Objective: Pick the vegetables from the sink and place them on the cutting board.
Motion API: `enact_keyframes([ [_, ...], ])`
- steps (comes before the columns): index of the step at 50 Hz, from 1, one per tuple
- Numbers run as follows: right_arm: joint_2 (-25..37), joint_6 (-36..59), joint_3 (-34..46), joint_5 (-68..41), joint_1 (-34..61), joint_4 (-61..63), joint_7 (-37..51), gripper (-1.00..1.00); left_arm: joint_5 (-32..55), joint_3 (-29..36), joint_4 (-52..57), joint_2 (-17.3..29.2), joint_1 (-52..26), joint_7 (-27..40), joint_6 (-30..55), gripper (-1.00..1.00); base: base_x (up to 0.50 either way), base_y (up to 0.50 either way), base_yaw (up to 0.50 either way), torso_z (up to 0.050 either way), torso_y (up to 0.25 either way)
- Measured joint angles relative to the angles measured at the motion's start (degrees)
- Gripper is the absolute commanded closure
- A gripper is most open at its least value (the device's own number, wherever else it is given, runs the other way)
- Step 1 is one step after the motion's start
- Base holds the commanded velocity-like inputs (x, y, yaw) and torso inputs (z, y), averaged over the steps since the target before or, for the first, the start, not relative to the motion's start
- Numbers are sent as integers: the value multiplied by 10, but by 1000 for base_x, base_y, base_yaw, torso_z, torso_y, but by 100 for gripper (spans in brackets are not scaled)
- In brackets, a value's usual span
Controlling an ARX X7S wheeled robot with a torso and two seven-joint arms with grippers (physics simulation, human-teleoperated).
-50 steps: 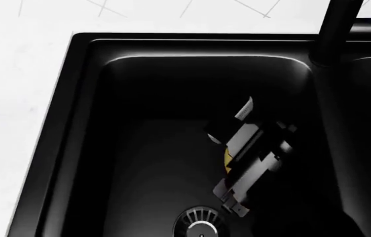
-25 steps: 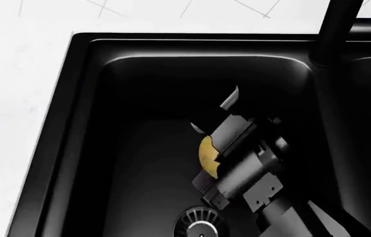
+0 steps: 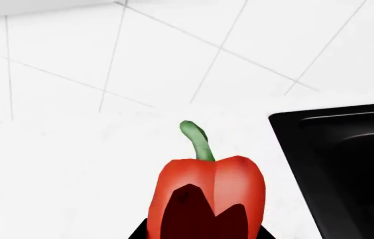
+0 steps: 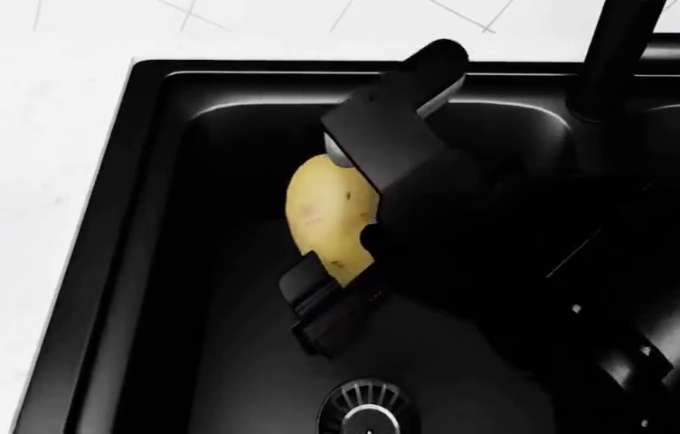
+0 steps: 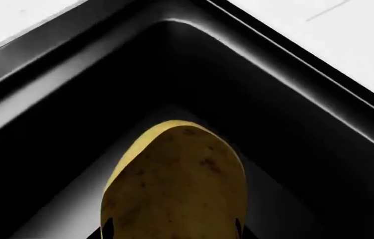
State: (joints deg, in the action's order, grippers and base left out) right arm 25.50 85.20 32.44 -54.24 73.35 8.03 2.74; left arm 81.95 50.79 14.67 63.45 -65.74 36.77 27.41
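- Worktop, white and faintly veined, runs along the far and left edges of what we see from the head, with tiled wall behind it in the left wrist view.
- Sink, matte black, is set into that worktop; we look down into its left basin, with the round slotted drain at the near edge of the head view and the black faucet rising at the basin's far right corner.
- Right gripper hangs over the middle of the basin, above its floor; our fingers are closed on the potato, one black finger across its far end and another below its near end.
- Potato, oval, yellow-tan with brown specks, is held clear of the basin floor; in the right wrist view it points toward a rounded corner of the basin.
- Left gripper is barely seen at the edge of the left wrist view; its dark fingers grip the bell pepper's lower body.
- Bell pepper, glossy red with its green stem away from the fingers, is held over white worktop, just beside the sink's outer rim and outside the basin.
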Motion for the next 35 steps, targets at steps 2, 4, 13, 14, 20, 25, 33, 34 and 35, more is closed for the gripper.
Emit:
enact_keyframes([
  [2, 17, 3, -28, -62, -9, 27, 56, 100, 0, -1, 0, 0, 1, 0, -3, 100, 0, 0, 0, 0, 64],
  [4, 34, 4, -52, -116, -20, 52, 106, 100, 1, -2, 0, 0, 4, 0, -5, 100, -6, 0, 0, 0, 131],
  [13, 89, -12, -128, -262, -74, 140, 245, 100, 2, -5, 0, 0, 8, -1, -13, 100, -1, 0, 0, 0, 224],
  [14, 93, -14, -134, -272, -81, 148, 254, 100, 2, -5, 0, 0, 9, -1, -14, 100, 0, 0, 0, 0, 250],
  [20, 117, -31, -164, -315, -114, 189, 302, 100, 1, -8, 0, 0, 10, 0, -18, 100, 0, 0, 0, 0, 131],
  [25, 133, -52, -189, -330, -150, 226, 331, 100, 5, -12, -1, -1, 16, 1, -29, 100, 0, 0, 0, 0, 0],
  [33, 153, -109, -250, -314, -237, 301, 372, 100, 2, -22, 25, 12, 37, 16, -63, 100, 0, 0, 0, 0, 0],
  [34, 154, -117, -258, -310, -247, 310, 377, 100, 1, -23, 32, 16, 41, 20, -68, 100, 0, 0, 0, 0, 0],
  [35, 155, -124, -265, -307, -256, 318, 381, 100, 1, -25, 39, 19, 44, 24, -73, 100, 0, 0, 0, 0, 0],
])
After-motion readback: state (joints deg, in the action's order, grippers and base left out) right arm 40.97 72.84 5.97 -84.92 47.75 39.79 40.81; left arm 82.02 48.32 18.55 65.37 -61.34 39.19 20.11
